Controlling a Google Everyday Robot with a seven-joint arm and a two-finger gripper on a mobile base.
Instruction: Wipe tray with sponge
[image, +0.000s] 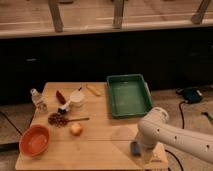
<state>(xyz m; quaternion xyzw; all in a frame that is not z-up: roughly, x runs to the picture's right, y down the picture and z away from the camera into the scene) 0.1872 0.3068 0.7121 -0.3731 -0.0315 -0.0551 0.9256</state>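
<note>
The green tray (128, 95) sits on the far right part of the wooden table (90, 145). The blue-grey sponge (135, 148) lies on the table near the front right edge, only partly showing beside my white arm (165, 135). My gripper (142, 152) is down at the sponge, mostly hidden behind the arm's wrist.
An orange bowl (35, 141) is at the front left. An apple (76, 129), a dark cluster with a spoon (59, 119), a white cup and brush (75, 99), a small bottle (37, 99), a red item (60, 96) and a yellow item (93, 90) are scattered on the left half.
</note>
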